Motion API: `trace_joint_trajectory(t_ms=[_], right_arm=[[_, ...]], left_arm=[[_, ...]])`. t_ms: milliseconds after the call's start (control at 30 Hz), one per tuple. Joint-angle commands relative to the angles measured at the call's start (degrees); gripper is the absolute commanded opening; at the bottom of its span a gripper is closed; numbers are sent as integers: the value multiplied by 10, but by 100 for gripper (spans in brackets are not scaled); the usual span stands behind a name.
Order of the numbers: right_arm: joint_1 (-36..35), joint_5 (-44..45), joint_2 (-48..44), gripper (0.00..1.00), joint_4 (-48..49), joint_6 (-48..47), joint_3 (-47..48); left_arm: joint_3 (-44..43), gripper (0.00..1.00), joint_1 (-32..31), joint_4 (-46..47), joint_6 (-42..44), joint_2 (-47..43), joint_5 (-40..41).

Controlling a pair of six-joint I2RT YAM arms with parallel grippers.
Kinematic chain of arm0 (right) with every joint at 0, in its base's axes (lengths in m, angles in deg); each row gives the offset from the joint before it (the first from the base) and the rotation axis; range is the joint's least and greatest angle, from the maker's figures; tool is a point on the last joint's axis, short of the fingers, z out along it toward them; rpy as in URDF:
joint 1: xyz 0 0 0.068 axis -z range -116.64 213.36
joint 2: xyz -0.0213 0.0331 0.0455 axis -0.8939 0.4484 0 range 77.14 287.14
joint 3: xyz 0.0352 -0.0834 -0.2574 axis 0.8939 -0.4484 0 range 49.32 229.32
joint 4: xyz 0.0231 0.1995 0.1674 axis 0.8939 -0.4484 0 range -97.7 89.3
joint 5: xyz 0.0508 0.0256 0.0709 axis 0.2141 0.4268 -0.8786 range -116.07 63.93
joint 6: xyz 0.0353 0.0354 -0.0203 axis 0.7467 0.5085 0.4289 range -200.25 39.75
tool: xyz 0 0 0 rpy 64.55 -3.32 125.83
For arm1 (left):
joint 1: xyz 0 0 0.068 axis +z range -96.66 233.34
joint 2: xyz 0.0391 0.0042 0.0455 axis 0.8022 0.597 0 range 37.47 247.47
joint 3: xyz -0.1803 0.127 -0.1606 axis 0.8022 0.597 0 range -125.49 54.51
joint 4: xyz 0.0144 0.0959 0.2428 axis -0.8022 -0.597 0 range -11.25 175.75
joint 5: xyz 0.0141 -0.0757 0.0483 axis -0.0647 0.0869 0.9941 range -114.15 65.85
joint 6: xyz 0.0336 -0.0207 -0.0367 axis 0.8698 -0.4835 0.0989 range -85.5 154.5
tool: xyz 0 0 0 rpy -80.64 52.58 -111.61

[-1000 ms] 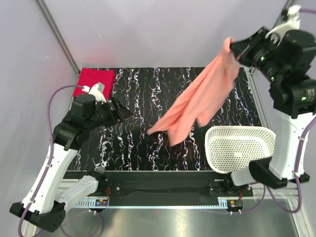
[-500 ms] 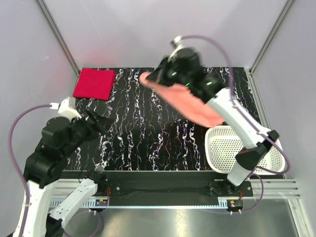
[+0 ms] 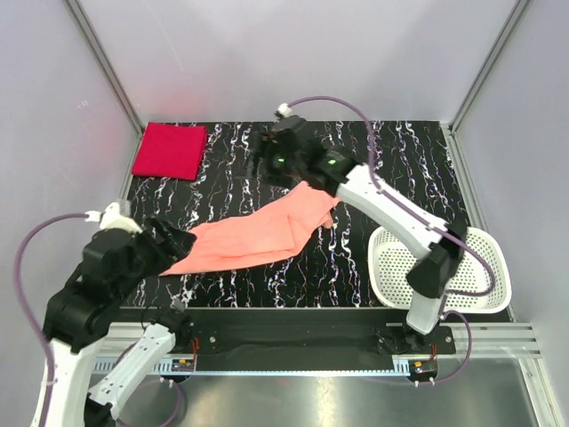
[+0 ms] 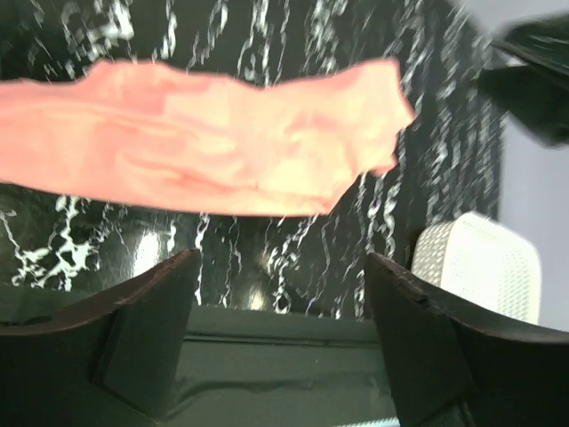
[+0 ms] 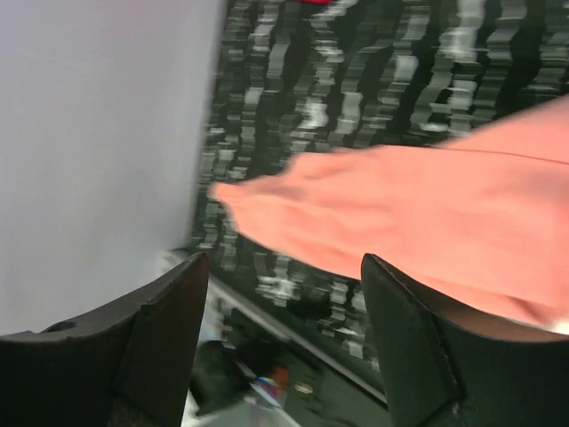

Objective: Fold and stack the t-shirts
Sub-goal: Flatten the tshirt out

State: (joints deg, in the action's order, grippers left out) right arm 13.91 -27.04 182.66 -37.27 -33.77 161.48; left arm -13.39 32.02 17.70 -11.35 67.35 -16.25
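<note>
The salmon t-shirt lies loose on the black marbled table as a long, rumpled band running from near left to centre. The left wrist view shows the same t-shirt ahead of the fingers. In the blurred right wrist view it fills the right side. The red t-shirt, a neat folded rectangle, rests at the far left corner. My right gripper hangs open and empty just beyond the salmon shirt's far end. By its near-left end my left gripper is open, holding nothing.
A white perforated basket stands at the near right corner of the table. Grey walls and metal frame posts close in the back and sides. The table's front rail runs between the arm bases.
The right gripper swung the salmon t-shirt from high on the right over to the table's middle and opened, so the shirt now lies on the table. The left arm drew back toward the near left.
</note>
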Motion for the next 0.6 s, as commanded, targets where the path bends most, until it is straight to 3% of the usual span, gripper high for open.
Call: trace_joint_trajectory(t_ms=[0,100,167,267,300,333,500,567], right_arm=[[72,41,-89,74,-116,-110,-90],[126,55,-157,60,-146,-125,-184],[148,65,-188,55,-145,-126,-225],[168,104,-239,41,-145,-126,-289],[175,106,-250,32,-155,-126,-294],[181,117,-260,30,-168,-128,-303],[194,128,-288,31,-179,-125,-336],[198,122,-305,35,-177,-125,-350]], left_arm=[[43,79,-2,80,12,84,-68],[74,73,-16,162,7,194,-127],[55,72,-70,211,9,258,-87],[-16,72,-148,244,25,403,-18],[-38,72,-160,241,27,439,-5],[-84,71,-172,231,21,514,7],[-186,73,-186,216,9,683,39],[-245,77,-191,203,8,755,54]])
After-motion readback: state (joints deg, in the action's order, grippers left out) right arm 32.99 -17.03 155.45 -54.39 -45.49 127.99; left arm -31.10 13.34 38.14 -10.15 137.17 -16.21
